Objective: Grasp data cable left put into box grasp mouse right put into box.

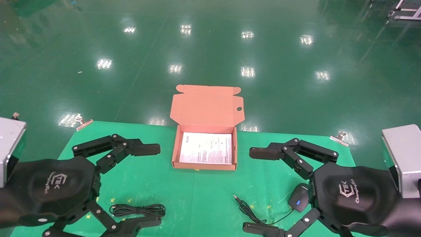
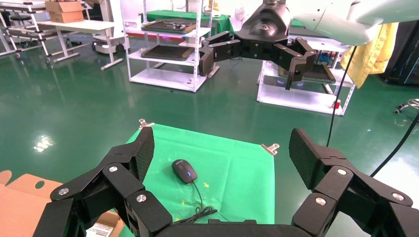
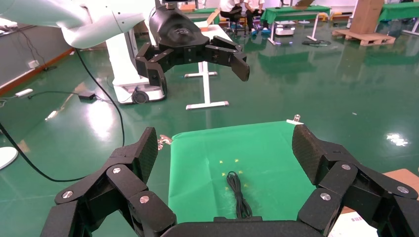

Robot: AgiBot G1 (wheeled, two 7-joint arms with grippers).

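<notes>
Data cable (image 1: pixel 138 210) is seen coiled at the near left table edge, mouse (image 1: pixel 298 198) at near right, box (image 1: pixel 204 166) open between. Left gripper (image 1: pixel 149 186) and right gripper (image 1: pixel 255 191) are held wide apart, empty, above them.

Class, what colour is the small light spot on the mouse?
Blue. The spot sits on the black mouse, clearest in the head view.

A "TEK" logo is legible on the left claw (image 1: pixel 140 186) housing and right claw (image 1: pixel 263 191) housing.
</notes>
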